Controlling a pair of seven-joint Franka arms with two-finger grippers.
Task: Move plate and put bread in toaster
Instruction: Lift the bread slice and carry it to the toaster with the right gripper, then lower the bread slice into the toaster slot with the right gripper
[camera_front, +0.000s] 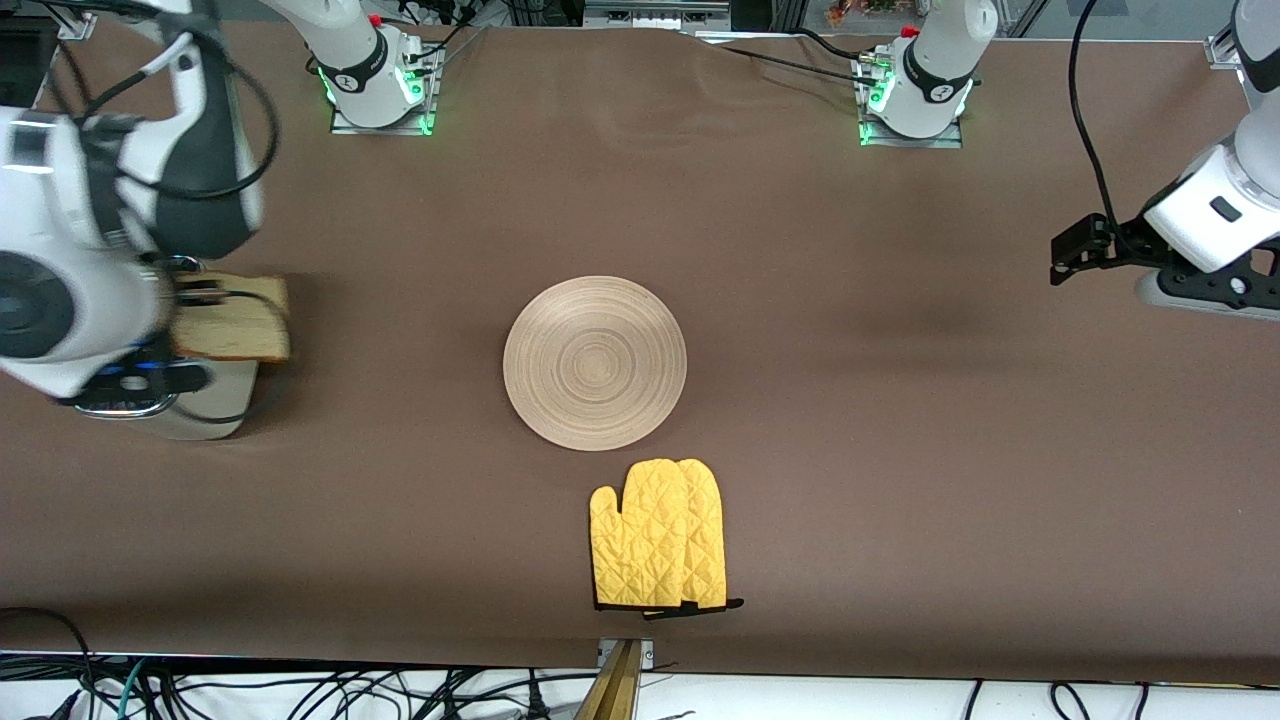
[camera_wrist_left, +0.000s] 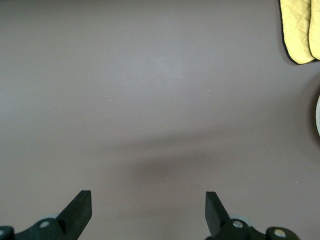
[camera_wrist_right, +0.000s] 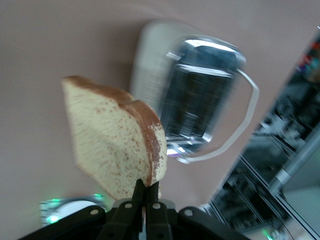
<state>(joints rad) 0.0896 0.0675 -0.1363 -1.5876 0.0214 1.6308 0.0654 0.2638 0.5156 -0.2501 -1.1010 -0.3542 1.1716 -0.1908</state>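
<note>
The plate (camera_front: 595, 362) lies flat in the middle of the table, with nothing on it. My right gripper (camera_front: 188, 318) is shut on the bread (camera_front: 238, 320) and holds it in the air over the toaster (camera_front: 215, 395), which stands at the right arm's end of the table and is mostly hidden by the arm. In the right wrist view the fingers (camera_wrist_right: 147, 192) pinch the bread (camera_wrist_right: 112, 140) by its crust edge, above the toaster's chrome top (camera_wrist_right: 195, 100). My left gripper (camera_front: 1075, 250) is open and empty over bare table at the left arm's end; it also shows in the left wrist view (camera_wrist_left: 147, 207).
A yellow oven mitt (camera_front: 658, 535) lies just nearer to the front camera than the plate. It also shows in the left wrist view (camera_wrist_left: 300, 30), as does the plate's rim (camera_wrist_left: 318, 115). The toaster's white cord (camera_wrist_right: 240, 125) loops beside it.
</note>
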